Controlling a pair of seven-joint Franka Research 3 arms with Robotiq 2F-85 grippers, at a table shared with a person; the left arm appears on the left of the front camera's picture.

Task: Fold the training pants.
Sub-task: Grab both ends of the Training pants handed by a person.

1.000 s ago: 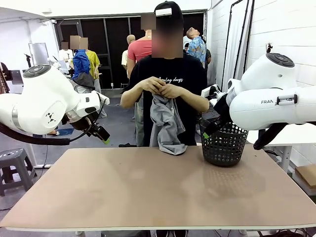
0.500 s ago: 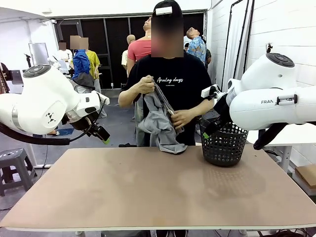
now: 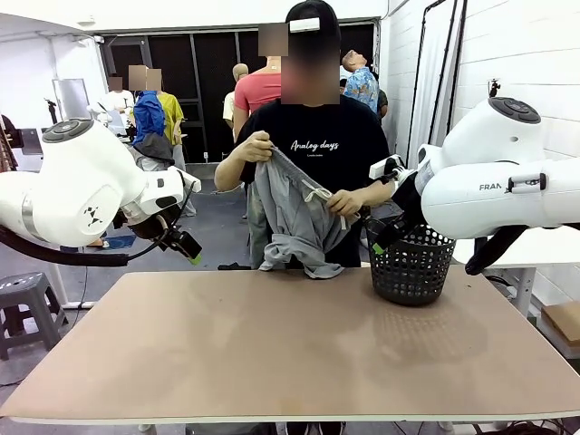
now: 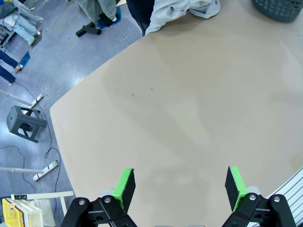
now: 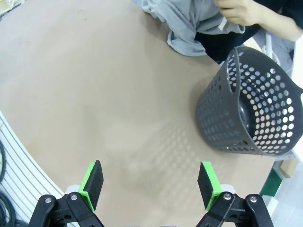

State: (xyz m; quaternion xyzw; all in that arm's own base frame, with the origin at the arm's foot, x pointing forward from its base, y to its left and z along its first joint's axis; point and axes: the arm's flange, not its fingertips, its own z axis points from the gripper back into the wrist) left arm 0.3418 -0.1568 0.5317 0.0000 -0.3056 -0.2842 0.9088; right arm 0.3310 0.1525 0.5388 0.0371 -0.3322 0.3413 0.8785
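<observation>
The training pants hang from the person's hands at upper centre of the front view, lower end at the far edge of the bench. Soft, light, floppy jersey, best pinched at what looks like the waistband. Left gripper and right gripper: jaws spread, empty.

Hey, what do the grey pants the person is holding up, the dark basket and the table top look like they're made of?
Training pants: soft knit fabric, probably cotton jersey; matte, hanging in loose folds. Basket: moulded plastic by the look, dark grey, slightly glossy, its walls pierced with regular holes. Table: smooth tan board, likely laminate, with a faint sheen; what lies under the surface cannot be told.
</observation>
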